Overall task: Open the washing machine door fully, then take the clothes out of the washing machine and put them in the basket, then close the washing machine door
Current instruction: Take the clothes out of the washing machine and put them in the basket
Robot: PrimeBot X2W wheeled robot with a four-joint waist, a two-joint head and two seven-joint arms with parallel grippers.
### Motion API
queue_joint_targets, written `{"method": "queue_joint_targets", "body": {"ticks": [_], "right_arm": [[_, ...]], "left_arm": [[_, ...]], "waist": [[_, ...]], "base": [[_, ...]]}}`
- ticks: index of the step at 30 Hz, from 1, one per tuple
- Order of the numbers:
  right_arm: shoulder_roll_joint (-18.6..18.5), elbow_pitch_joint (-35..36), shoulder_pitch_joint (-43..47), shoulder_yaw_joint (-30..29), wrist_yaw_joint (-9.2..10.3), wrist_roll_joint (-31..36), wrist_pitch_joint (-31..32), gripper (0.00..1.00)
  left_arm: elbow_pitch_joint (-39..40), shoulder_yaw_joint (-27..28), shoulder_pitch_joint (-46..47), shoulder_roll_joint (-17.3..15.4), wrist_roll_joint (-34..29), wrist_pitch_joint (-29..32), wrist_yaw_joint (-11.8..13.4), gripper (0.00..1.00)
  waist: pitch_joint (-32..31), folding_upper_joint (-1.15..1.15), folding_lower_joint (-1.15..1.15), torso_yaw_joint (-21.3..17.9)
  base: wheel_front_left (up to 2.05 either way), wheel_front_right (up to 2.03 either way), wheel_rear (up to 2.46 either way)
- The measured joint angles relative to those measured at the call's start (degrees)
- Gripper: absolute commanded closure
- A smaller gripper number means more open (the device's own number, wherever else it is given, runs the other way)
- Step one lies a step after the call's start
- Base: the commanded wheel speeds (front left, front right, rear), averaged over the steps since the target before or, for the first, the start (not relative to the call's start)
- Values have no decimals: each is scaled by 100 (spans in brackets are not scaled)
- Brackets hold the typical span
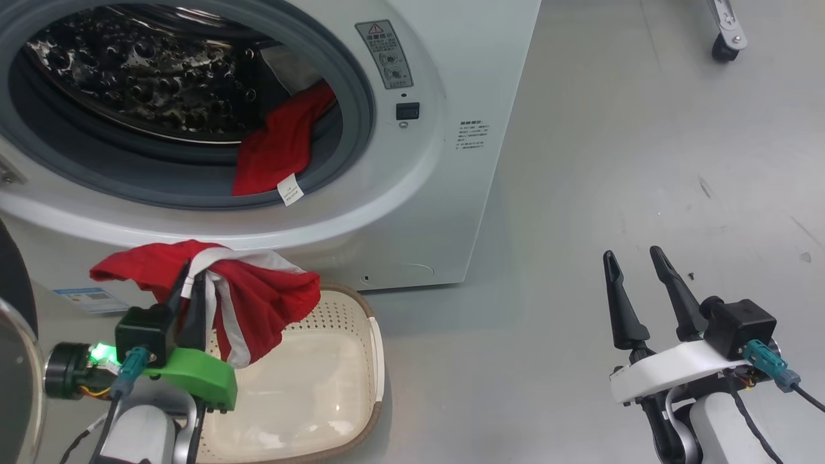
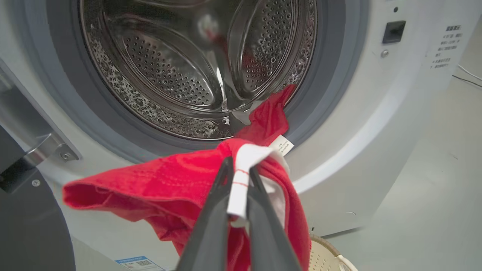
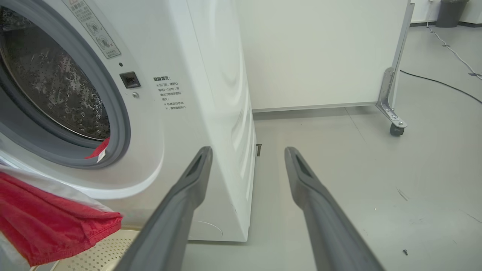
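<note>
Door (image 1: 13, 290) is standing swung open at the far left of the head view. Left gripper (image 1: 193, 277) is clamping a red garment (image 1: 271, 293) by its white band. The cloth is draping off both sides of the fingers, hanging clear of the machine (image 1: 464, 129).

Key relation: the basket (image 1: 376, 348) is sitting just below and slightly right of this gripper, on the floor (image 1: 644, 161) against the machine's front. Its long axis appears to be running left to right, along the machine's front. The garment's lower fold is hanging over the basket's far-left corner, apparently not yet resting inside.

Judgement: a short lowering and release should be enough; the left arm is the nearer one.

A second red piece (image 1: 280, 148) is trailing from the drum over the gasket. Right gripper (image 1: 633, 252) is idling with fingers wide apart, holding nothing, over bare grey floor well to the right. A caster (image 1: 725, 48) is showing at the far right.
</note>
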State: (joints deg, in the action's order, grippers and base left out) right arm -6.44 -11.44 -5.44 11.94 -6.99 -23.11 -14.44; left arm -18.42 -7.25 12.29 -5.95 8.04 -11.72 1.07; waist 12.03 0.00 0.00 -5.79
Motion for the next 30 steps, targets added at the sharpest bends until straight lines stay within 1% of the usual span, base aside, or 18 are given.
{"method": "queue_joint_targets", "body": {"ticks": [2,10,17,24,30], "right_arm": [[-2,16,-7,2,0,0,0,0],[-12,97,-143,38,0,0,0,0],[-38,168,-427,102,0,-29,0,0],[-36,191,-612,100,0,-100,0,0],[-42,189,-709,73,0,-105,0,0]], "left_arm": [[-89,-46,-35,1,-1,123,-42,100],[-430,-187,-51,0,-22,553,-44,100],[-879,-276,23,-5,-93,962,-45,100],[-1288,-234,308,4,-40,1278,-45,100],[-1621,-120,602,67,88,1384,-44,100]], "waist": [[76,0,0,-38],[456,0,0,-212],[910,0,0,-437],[1277,0,0,-664],[1539,0,0,-809]], "base": [[0,0,0],[0,0,0],[0,0,0],[0,0,0],[0,0,0]]}}
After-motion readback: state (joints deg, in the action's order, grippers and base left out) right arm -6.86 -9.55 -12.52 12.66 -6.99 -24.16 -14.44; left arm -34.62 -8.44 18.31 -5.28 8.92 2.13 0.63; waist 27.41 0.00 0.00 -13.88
